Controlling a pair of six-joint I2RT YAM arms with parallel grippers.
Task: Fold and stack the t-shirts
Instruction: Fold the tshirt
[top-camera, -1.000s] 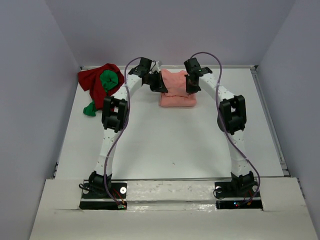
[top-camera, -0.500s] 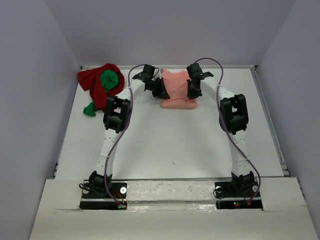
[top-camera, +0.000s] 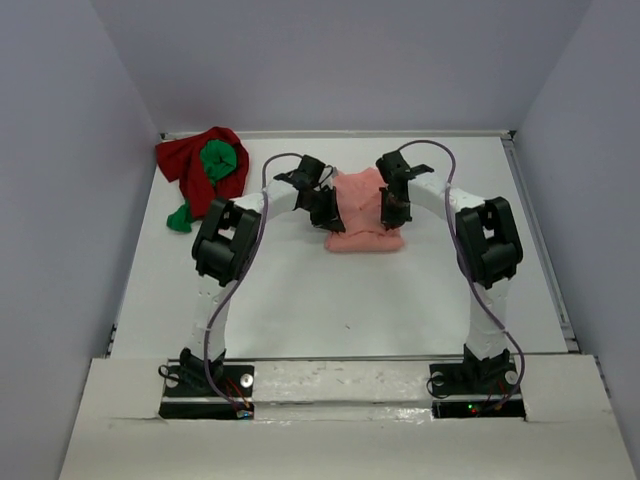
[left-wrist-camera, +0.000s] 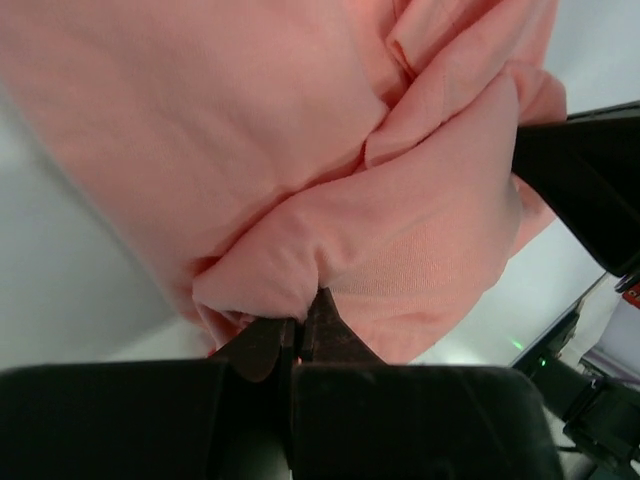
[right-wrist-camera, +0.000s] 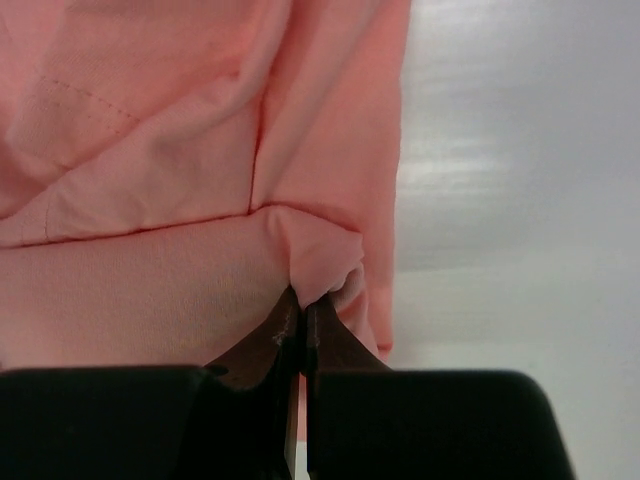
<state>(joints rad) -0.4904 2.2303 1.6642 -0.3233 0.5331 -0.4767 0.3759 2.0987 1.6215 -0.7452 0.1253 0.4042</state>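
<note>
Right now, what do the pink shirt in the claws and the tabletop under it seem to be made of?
The salmon-pink t-shirt looks like soft matte knit cloth, perhaps cotton jersey: it bunches into rounded folds where the left gripper and right gripper pinch it. The table looks like a hard, smooth white sheet with a faint sheen; which material, I cannot tell.

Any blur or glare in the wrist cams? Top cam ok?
Top external: even light, sharp, no harsh shadows on the table. Left wrist: salmon-pink shirt blurs toward the upper left, sharper at centre. Right wrist: streaky glare on the table, shirt stitching reads clearly.
</note>
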